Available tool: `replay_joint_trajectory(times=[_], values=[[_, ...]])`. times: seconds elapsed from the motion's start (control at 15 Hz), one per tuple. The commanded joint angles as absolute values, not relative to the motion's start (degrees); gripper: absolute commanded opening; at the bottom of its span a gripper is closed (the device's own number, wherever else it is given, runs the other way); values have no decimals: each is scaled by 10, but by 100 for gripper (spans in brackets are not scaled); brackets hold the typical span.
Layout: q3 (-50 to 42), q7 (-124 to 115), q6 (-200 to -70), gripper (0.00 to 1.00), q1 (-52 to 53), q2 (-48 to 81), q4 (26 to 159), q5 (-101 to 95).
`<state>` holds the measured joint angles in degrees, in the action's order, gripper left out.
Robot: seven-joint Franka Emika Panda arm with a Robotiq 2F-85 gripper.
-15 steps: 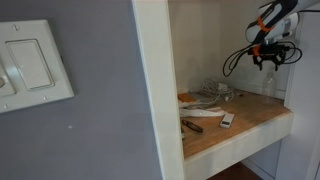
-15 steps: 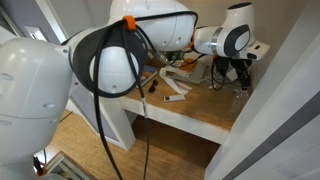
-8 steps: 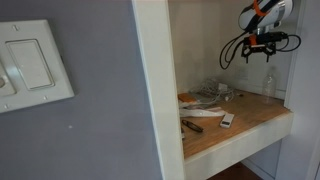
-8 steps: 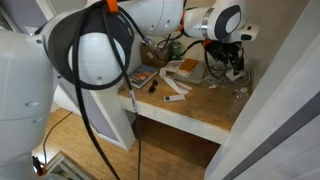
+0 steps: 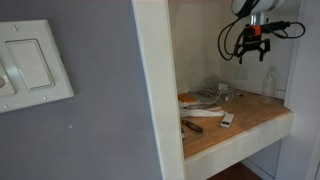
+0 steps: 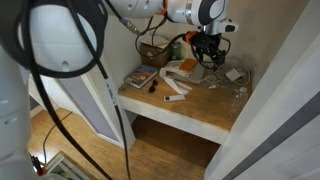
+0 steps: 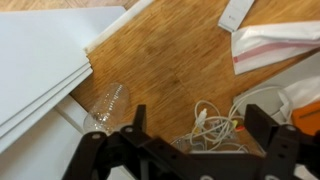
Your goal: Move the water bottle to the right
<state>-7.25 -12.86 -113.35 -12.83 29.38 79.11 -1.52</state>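
Observation:
The water bottle [image 5: 268,82] is clear plastic. It stands upright on the wooden shelf [image 5: 250,118] at the back corner, against the white side wall. It also shows in the wrist view [image 7: 107,104], lower left, beside the white wall. In an exterior view it is faint [image 6: 243,82]. My gripper [image 5: 250,48] is open and empty, raised above the shelf and apart from the bottle. It also shows in an exterior view [image 6: 208,55]. In the wrist view its black fingers [image 7: 198,125] frame a tangle of cables.
White cables [image 7: 207,124] lie in a tangle at the back [image 5: 215,92]. A white remote [image 5: 227,119] [image 7: 238,12], a flat paper packet [image 5: 196,101] and a dark pen [image 5: 191,125] lie on the shelf. A basket [image 6: 152,52] stands at one end. Walls close in the alcove.
My gripper has risen and moved away from the bottle towards the middle of the shelf. The bottle stays by the side wall.

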Motion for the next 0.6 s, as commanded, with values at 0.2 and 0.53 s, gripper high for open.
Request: replay_joint_trajectory(times=[0.2, 0.53], values=[[-76, -36, -1064, 100, -116, 255, 826, -13], [-75, -18, -1059, 100, -115, 245, 839, -14]])
